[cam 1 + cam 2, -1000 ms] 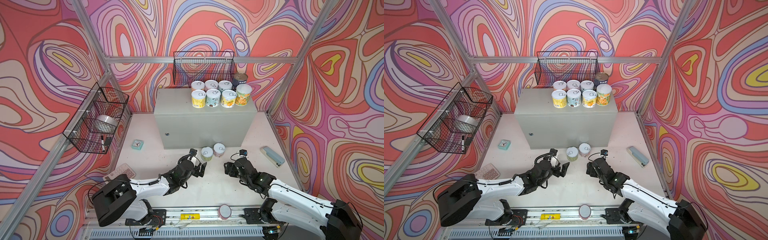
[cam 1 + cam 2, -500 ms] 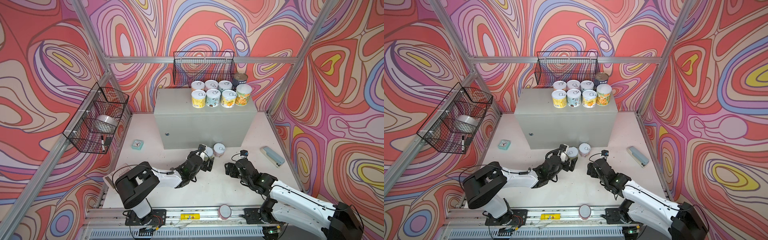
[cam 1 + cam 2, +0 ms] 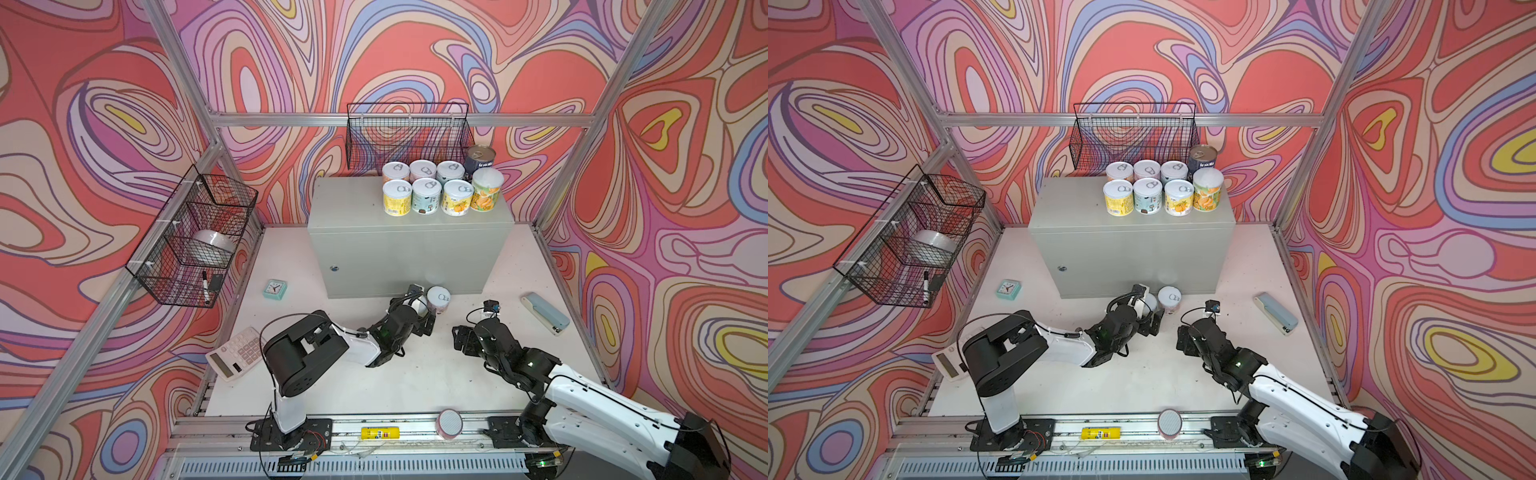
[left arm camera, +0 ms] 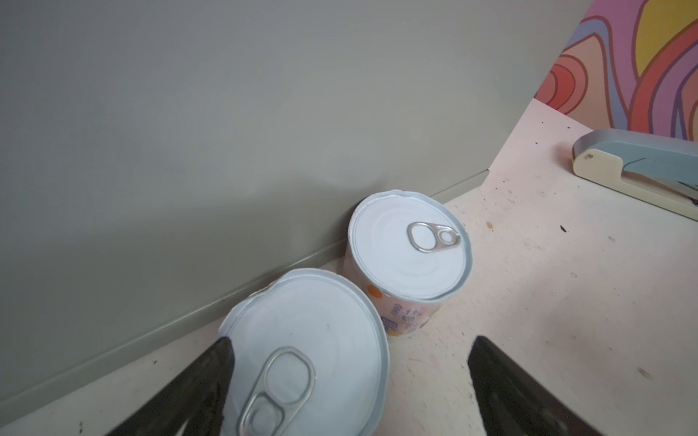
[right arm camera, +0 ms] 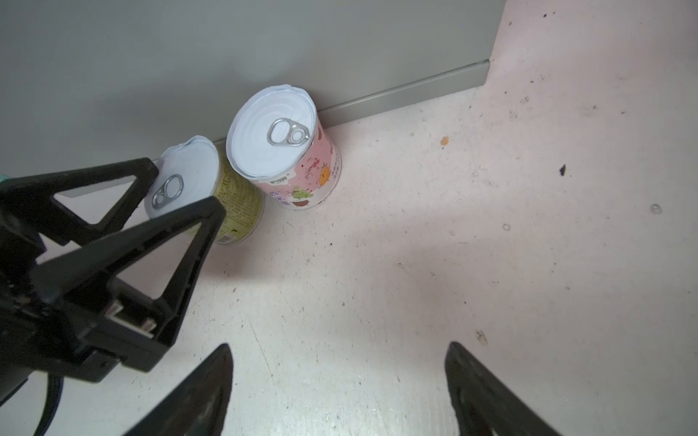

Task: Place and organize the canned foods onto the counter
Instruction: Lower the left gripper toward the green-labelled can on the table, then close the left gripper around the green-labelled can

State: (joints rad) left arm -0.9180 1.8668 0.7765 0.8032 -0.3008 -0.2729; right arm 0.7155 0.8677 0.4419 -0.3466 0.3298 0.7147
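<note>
Now left gripper [image 4: 351, 339] jaws spread to fit round yellow-green can [image 5: 234, 200]; pink can [image 4: 409, 256] at two o'clock, maybe touching; right gripper [image 5: 338, 344] jaws spread, empty.

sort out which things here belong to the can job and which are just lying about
Job: counter; eight cans on its top; yellow-green can and pink can on the table at its front.
Lying about: clock, calculator, stapler, pink roll, yellow tube, back wire basket, side wire basket.
</note>
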